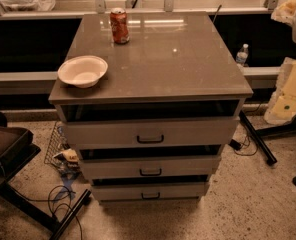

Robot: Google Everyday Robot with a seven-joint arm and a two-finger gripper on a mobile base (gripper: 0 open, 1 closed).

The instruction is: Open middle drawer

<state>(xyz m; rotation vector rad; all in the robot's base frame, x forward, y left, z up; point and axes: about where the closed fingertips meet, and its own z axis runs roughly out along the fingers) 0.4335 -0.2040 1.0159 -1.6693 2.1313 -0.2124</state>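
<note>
The grey cabinet (153, 59) stands in the centre, with three drawer fronts stacked at its front. The middle drawer (188, 166) is the mid-sized front, and its small black pull handle (150, 172) sits at its centre. A dark gap shows above its front. Above it is the widest front (198, 133), and below it the narrowest front (183, 190). My right gripper shows in the camera view. Its pale cream parts (294, 86) appear at the right edge, well away from the drawers.
A white bowl (83, 71) and a red soda can (119, 26) stand on the cabinet top. A water bottle (242, 54) sits on the ledge behind. On the floor are a dark chair (5, 151) at the left, loose cables (63, 199) and black stand legs (258, 139) at the right.
</note>
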